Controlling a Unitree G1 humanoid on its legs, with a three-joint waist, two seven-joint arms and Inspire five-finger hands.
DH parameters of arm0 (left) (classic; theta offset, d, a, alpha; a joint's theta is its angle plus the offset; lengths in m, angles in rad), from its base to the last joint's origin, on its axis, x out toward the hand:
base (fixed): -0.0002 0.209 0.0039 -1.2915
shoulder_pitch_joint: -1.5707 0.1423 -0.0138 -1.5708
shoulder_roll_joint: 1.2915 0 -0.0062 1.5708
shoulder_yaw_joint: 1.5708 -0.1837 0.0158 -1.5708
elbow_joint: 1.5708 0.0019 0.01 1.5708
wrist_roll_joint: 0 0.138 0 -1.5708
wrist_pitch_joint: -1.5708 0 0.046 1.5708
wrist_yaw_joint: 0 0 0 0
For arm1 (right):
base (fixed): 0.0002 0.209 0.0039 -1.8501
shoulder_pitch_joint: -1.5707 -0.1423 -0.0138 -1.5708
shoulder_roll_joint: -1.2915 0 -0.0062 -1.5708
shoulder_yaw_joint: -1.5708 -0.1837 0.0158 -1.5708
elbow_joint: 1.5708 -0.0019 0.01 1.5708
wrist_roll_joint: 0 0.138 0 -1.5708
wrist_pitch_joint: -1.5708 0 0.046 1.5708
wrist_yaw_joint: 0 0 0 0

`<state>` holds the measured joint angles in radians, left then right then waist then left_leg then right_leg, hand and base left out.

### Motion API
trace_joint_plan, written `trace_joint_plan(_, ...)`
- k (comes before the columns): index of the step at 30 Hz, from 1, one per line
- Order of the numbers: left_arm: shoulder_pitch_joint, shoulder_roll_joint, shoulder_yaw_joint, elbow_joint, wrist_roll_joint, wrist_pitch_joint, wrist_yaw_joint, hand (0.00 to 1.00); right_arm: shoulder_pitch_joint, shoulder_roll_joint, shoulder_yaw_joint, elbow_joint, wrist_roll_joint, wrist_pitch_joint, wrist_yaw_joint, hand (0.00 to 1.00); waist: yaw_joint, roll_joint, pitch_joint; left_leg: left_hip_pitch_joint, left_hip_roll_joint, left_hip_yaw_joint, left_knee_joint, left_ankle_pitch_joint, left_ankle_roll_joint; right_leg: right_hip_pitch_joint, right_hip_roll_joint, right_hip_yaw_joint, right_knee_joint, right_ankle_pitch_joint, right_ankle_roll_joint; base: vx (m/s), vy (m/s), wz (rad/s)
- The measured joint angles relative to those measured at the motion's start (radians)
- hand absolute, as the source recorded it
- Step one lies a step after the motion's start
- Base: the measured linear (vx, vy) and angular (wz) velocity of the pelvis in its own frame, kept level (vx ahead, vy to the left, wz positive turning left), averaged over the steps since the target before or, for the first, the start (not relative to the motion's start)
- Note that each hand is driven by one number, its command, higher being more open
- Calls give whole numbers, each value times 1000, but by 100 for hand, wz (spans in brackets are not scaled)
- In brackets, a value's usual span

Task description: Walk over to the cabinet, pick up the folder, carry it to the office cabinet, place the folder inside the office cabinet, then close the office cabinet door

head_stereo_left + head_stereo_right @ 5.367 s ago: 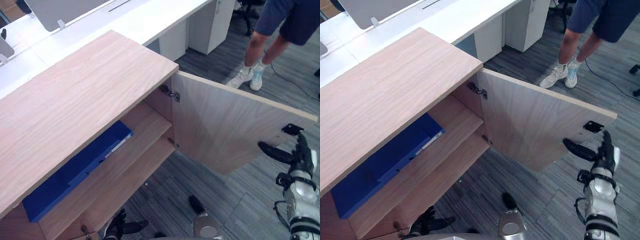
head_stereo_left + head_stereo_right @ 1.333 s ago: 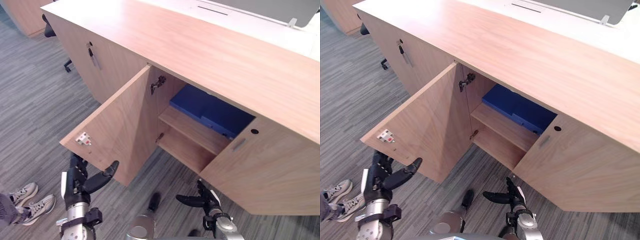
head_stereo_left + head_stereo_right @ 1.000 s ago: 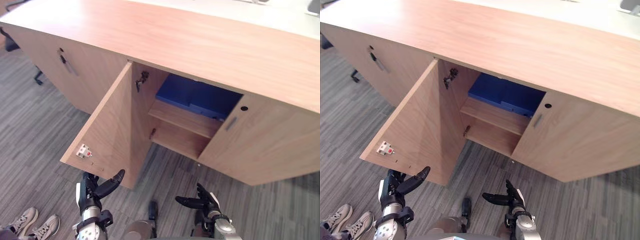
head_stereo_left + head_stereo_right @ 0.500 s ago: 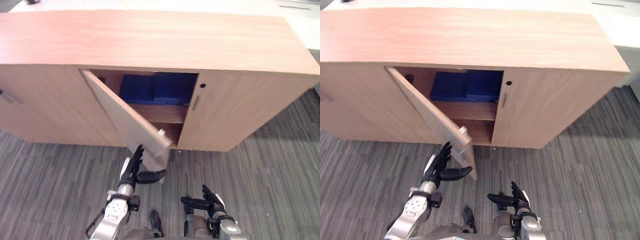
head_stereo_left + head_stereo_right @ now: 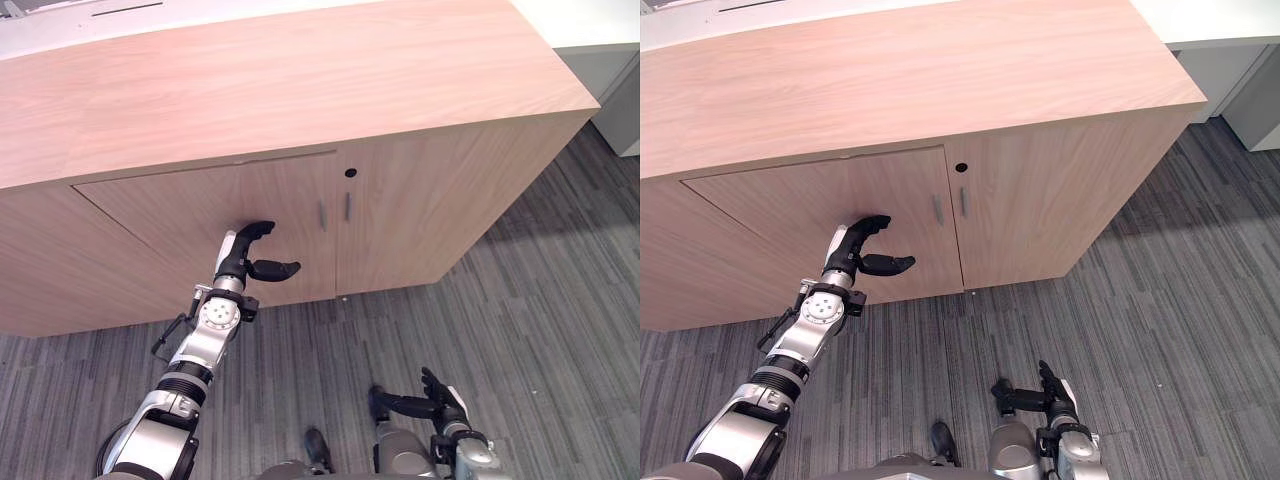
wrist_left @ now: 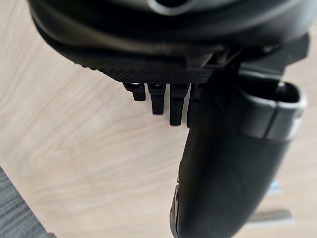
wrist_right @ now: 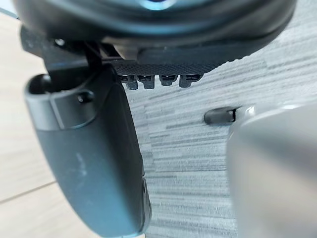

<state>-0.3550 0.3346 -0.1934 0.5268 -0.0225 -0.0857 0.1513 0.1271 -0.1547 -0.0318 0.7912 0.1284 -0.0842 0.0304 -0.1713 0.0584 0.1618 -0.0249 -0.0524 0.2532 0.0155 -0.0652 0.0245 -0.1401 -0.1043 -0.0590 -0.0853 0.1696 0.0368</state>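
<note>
Left hand (image 5: 240, 262), fingers loose and empty, rests against the closed office cabinet door (image 5: 170, 215). Right hand (image 5: 440, 405) hangs spread and empty over the grey carpet (image 5: 545, 300).

Nothing here can be read: no text, label, brand, number or sign. The light wooden office cabinet (image 5: 430, 190) that the dark left hand (image 5: 248, 262) touches carries only plain wood grain on its top, and metal handles and a round black lock on its door fronts.
</note>
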Motion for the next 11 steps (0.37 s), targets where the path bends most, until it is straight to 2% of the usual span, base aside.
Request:
trace_joint_plan(3,152,-15,9,-137,-41,-26,-25,100,3,0,-2,10,0,0,-8,100,0,0,0,1,2,0,0,-1,-1,0,3,2,-2,2,3,-68,-32,-3)
trace_joint_plan(5,292,-54,27,-209,-73,-45,-55,100,2,2,-9,10,0,1,-13,100,12,0,0,3,7,2,0,-4,-2,1,8,5,-6,2,4,-66,-41,-4)
trace_joint_plan(9,500,-107,58,-213,-152,-52,-121,100,-2,10,-54,10,0,1,-28,100,41,-1,0,4,21,2,1,-10,-6,2,22,5,-6,1,6,-39,-56,-3)
trace_joint_plan(11,561,-126,86,-197,-176,-52,-141,100,-2,11,-82,8,0,1,-34,100,55,-1,0,4,29,2,3,-11,-7,2,29,5,-6,0,7,-10,-31,-1)
